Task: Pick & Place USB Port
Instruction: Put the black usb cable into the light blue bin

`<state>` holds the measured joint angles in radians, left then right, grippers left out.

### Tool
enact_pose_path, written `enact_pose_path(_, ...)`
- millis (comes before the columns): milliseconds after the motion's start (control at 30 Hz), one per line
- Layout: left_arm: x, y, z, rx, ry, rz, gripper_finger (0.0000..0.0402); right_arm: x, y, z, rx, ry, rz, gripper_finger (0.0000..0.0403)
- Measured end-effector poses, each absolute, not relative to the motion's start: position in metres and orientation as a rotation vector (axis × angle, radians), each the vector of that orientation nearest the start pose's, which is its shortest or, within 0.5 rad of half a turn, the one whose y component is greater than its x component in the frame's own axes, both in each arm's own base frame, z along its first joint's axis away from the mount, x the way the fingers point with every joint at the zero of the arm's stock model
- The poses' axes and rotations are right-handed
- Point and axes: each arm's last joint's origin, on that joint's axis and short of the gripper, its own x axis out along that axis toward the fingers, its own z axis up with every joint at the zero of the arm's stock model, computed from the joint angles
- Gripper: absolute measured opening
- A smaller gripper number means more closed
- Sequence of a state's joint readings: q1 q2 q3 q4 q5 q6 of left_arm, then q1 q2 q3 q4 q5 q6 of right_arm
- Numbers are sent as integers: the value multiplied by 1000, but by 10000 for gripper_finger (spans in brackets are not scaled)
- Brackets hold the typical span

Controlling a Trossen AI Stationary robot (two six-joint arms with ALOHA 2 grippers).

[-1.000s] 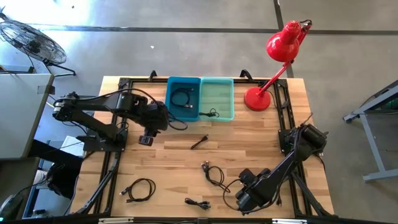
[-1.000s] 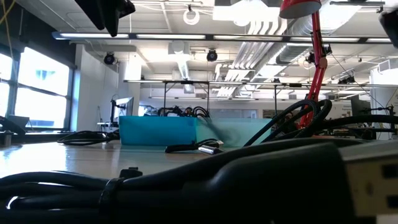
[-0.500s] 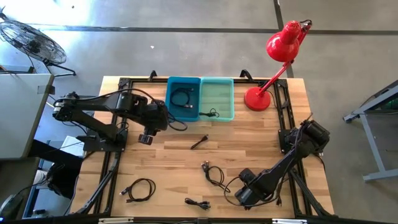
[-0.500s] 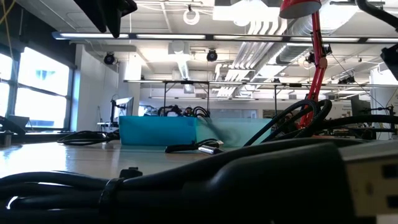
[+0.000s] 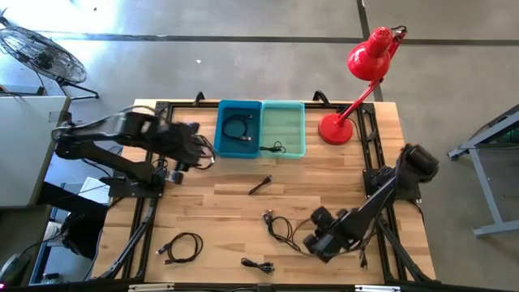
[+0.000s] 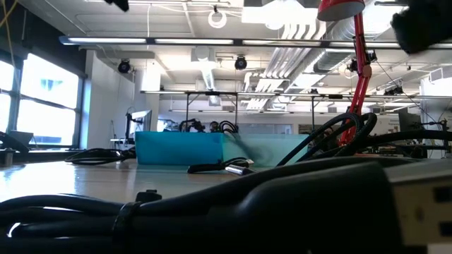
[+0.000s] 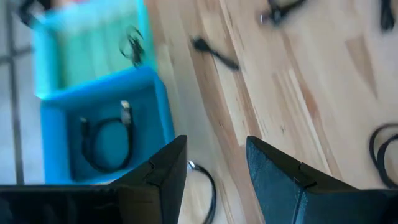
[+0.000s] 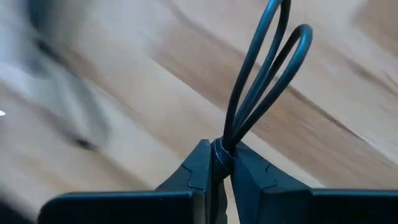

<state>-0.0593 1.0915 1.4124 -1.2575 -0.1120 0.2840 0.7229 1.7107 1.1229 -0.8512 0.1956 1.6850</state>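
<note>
Pale planked wood is forming the smooth table, while the blue bin and black cable are looking like matt plastic.

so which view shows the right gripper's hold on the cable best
The right wrist view: the right gripper is shut on the cable, whose loops rise from between its fingers. The high view shows that gripper from above by the cable, the pinch hidden. The low and left wrist views don't show it.
</note>
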Motion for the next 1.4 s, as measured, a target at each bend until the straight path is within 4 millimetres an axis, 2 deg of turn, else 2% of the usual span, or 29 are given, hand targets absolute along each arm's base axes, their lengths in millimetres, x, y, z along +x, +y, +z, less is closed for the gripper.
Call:
enact_pose_path(167,135,-5,418,353,716,-58,161,239,163,235,785,889,-642,29)
enact_pose_path(300,117,-3,430,381,589,-37,161,248,127,273,727,613,-615,29)
enact_pose_path(433,110,-2,432,426,572,3,161,260,88,304,646,425,-608,29)
enact_pose_path(533,110,-1,432,450,579,7,161,272,53,315,580,377,-621,29)
enact_pose_path(733,114,-3,431,449,578,-36,161,286,-19,310,582,444,-637,29)
enact_pose_path(967,115,-4,431,346,575,-40,161,286,-87,294,606,533,-678,28)
enact_pose_path(1133,115,-4,431,314,574,-44,161,292,-112,273,603,625,-670,28)
enact_pose_path(1400,116,-3,430,301,580,-14,161,302,-134,239,569,753,-671,32)
